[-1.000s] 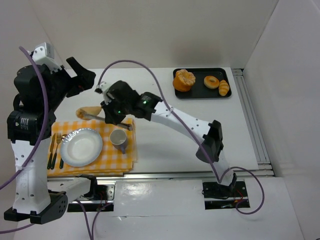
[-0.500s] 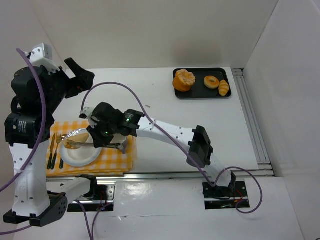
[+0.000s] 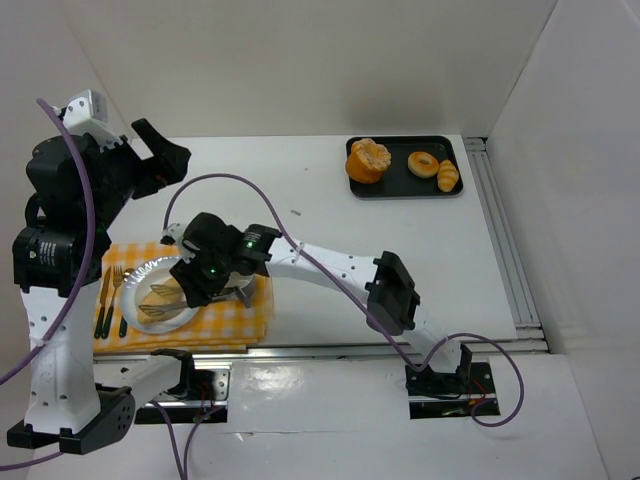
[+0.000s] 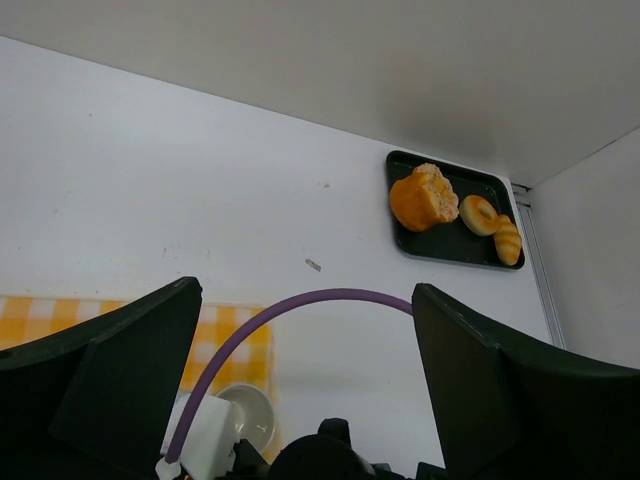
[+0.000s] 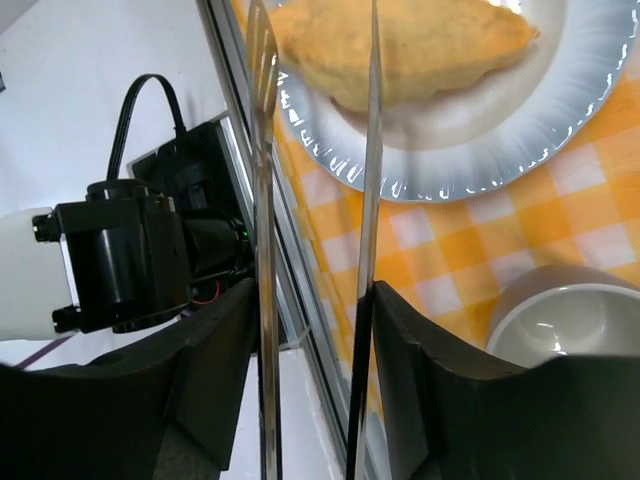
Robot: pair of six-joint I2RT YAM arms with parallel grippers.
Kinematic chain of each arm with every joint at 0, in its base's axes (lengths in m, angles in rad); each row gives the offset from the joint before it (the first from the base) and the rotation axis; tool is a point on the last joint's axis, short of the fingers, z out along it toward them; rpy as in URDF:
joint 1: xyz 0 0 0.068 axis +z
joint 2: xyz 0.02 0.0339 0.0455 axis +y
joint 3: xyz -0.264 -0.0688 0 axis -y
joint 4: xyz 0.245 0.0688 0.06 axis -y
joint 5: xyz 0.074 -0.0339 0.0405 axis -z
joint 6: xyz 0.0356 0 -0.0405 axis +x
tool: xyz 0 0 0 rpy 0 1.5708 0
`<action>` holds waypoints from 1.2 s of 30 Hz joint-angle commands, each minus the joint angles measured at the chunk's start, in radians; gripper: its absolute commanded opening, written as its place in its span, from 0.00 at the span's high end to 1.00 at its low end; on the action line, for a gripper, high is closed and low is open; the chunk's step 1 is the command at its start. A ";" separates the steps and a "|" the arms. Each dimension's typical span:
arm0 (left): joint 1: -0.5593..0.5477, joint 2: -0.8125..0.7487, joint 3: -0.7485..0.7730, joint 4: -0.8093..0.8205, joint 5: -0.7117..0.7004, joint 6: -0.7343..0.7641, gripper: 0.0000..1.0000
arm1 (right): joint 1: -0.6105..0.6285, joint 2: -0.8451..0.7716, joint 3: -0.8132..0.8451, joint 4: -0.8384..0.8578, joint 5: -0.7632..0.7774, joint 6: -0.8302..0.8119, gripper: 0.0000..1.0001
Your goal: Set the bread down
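The bread (image 3: 160, 296) is a long golden roll lying on the silver-white plate (image 3: 137, 277) on the yellow checked cloth (image 3: 240, 322). In the right wrist view the bread (image 5: 400, 45) rests on the plate (image 5: 560, 110). The two blades of the metal tongs (image 5: 371, 150) stand apart, one on each side of its near end. My right gripper (image 5: 315, 290) has a finger pressed against each blade and hovers over the plate's right side (image 3: 205, 272). My left gripper (image 4: 305, 290) is raised at the far left (image 3: 160, 160), open and holding nothing.
A cup (image 5: 570, 320) stands on the cloth right of the plate, mostly under my right wrist. A fork and knives (image 3: 105, 300) lie left of the plate. A black tray (image 3: 400, 186) with more breads sits far right at the back. An aluminium rail runs along the front edge.
My right arm swung left and down, carrying the bread in the tongs from beyond the cloth onto the plate. The tongs' blades have now spread and the bread lies free.
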 commanded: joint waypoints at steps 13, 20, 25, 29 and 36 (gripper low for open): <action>0.006 -0.027 -0.039 0.072 -0.005 -0.021 0.00 | -0.141 -0.299 -0.112 -0.003 0.175 -0.012 0.45; 0.006 -0.036 -0.051 0.084 -0.029 -0.001 0.00 | -0.528 -0.610 -0.449 0.009 0.367 0.053 0.45; 0.006 -0.036 -0.069 0.093 0.002 -0.001 0.00 | -0.822 -0.719 -0.601 0.023 0.555 0.103 0.42; 0.006 -0.027 -0.079 0.103 0.002 -0.001 0.00 | -1.089 -0.719 -0.701 0.094 0.445 0.123 0.42; 0.006 -0.018 -0.079 0.103 0.002 -0.001 0.00 | -1.281 -0.620 -0.707 0.176 0.367 0.159 0.43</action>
